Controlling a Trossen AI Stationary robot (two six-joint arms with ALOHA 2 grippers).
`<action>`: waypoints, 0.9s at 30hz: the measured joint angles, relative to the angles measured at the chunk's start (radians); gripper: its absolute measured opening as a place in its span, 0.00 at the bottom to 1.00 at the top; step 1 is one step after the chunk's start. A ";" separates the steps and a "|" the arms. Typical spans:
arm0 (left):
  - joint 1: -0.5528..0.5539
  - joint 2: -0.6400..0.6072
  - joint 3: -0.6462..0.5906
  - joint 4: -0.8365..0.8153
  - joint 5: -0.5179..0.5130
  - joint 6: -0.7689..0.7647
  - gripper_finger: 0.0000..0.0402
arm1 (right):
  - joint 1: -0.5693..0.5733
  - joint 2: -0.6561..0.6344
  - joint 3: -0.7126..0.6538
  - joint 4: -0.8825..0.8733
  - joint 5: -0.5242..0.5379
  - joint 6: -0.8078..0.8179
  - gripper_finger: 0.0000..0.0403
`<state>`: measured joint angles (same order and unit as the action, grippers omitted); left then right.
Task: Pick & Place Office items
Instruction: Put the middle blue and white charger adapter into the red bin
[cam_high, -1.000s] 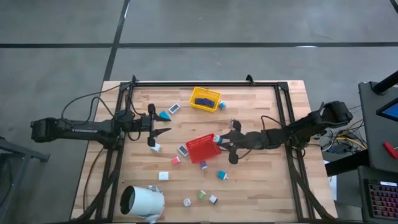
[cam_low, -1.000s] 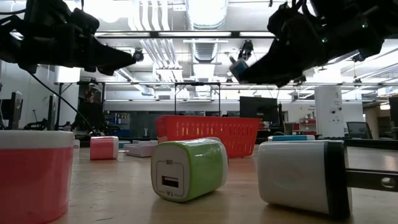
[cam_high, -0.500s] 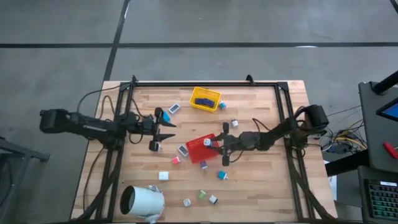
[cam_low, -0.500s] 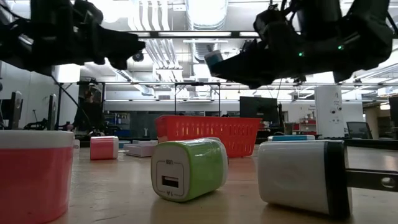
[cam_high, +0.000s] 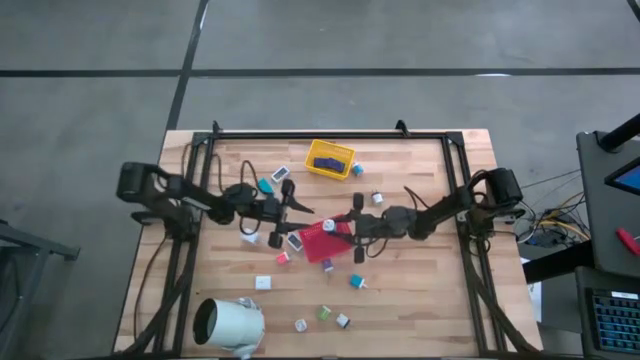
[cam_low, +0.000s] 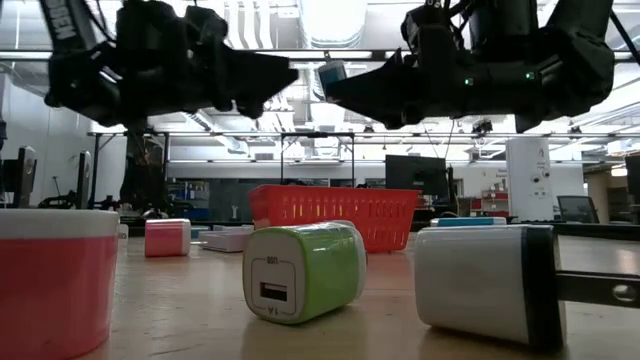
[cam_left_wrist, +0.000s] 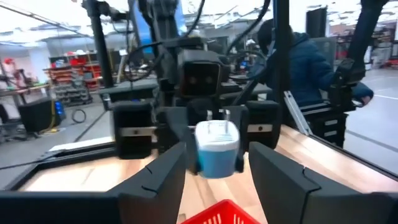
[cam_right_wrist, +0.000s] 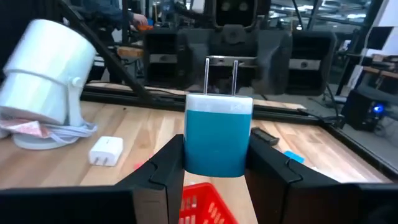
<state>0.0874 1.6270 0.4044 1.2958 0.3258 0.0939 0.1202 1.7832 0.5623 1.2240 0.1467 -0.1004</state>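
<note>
Now the right hand (cam_high: 346, 225), clamped on a teal-and-white plug block (cam_right_wrist: 218, 134), hovers over the red mesh tray (cam_high: 322, 238); the left hand (cam_high: 296, 208), fingers apart, faces it across that tray. Next, likely pass the block to the left hand.

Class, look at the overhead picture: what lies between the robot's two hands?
In the high view, the red tray lies below the gap between the left hand and right hand, which grips a teal charger.

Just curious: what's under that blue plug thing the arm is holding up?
Below the teal charger in the right gripper sits the red tray. The tray's inside is partly visible.
</note>
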 joint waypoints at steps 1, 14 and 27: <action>-0.001 0.021 0.017 0.000 0.000 -0.003 0.44 | -0.002 0.000 -0.001 0.006 0.001 -0.007 0.31; -0.010 0.126 0.126 -0.002 0.034 -0.024 0.44 | -0.016 0.000 -0.002 0.027 -0.021 -0.026 0.31; -0.026 0.179 0.187 -0.008 0.033 -0.024 0.44 | -0.018 0.000 -0.002 0.028 -0.030 -0.023 0.31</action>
<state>0.0610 1.8062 0.5915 1.2874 0.3588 0.0700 0.1020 1.7836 0.5606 1.2522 0.1169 -0.1230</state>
